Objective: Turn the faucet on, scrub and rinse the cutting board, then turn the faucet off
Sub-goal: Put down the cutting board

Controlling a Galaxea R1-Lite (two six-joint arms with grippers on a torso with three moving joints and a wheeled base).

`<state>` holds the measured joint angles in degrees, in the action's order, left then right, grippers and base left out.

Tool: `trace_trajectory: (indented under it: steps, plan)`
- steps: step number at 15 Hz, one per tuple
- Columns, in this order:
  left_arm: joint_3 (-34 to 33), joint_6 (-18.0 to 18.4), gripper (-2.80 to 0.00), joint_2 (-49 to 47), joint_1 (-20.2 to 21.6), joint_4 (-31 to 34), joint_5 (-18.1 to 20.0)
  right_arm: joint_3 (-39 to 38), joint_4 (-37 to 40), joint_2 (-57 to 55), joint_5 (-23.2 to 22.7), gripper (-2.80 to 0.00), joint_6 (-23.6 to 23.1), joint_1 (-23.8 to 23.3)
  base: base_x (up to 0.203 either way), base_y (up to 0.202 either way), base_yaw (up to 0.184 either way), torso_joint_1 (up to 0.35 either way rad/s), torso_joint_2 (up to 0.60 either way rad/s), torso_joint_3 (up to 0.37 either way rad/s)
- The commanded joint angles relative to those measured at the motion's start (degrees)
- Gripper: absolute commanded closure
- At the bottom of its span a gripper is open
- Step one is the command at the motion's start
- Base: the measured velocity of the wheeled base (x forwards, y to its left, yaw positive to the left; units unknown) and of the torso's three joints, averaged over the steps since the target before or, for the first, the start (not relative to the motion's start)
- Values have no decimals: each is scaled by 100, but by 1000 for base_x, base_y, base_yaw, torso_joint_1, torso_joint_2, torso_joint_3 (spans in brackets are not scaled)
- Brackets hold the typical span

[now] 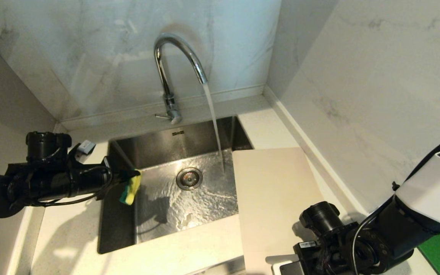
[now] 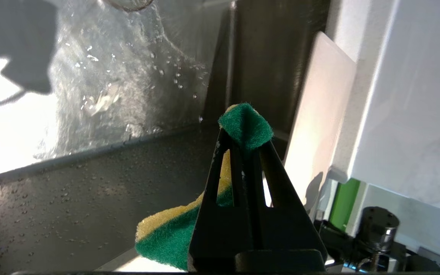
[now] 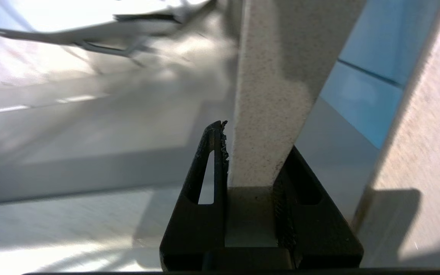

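Gripping a yellow and green sponge (image 1: 130,188) in my left gripper (image 1: 128,177), I have its 2 fingers (image 2: 220,168) pressed together on the sponge's green scouring side, and the sponge hangs over the left part of the sink (image 1: 124,149), just inside the sink's left wall. My left arm reaches in level from the counter left of the sink.

The faucet (image 1: 174,68) stands behind the sink at the back rim, its arched spout curving toward the sink's right half. Water (image 1: 214,118) falls from it in 1 steady stream and lands on the sink floor just right of the drain (image 1: 189,178), spreading in ripples across the steel.

The cutting board (image 1: 273,198) lies along the sink's right side, its left edge overhanging the basin and the rest over the counter right of the sink. The stream lands just left of the board's far corner.

My right gripper (image 3: 256,152) is clamped on the board's near edge, 1 finger (image 3: 210,168) on each face of the pale speckled slab. My right arm sits at the near right of the sink.

A green mat (image 1: 439,248) shows on the counter right of the sink, beyond my right arm.
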<state>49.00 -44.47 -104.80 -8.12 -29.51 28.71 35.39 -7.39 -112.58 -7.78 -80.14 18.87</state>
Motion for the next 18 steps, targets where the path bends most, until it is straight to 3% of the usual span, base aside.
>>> trace_trajectory:
  steps: [1, 10, 11, 15, 18]
  plan:
    - [5, -27, 0, -119, -5, -19, 18, 47, -8, -311, -74, 0, -137, 10, 0, 0, 0, 0, 0, 0]
    - [-4, -27, 0, -111, -5, -55, 21, -15, -386, -300, 5, 0, -177, 29, 0, 0, 0, 0, 0, 0]
    - [-4, -27, 0, -111, -13, -55, 21, -15, -386, -284, -10, -280, -168, 31, 0, 0, 0, 0, 0, 0]
    - [5, -27, 0, -111, 3, -55, 21, -143, -381, -19, -403, -280, -167, 74, 0, 0, 0, 0, 0, 0]
    - [-4, -27, 0, -120, 3, -55, 21, -247, -377, 370, -449, -280, -168, 85, 0, 0, 0, 0, 0, 0]
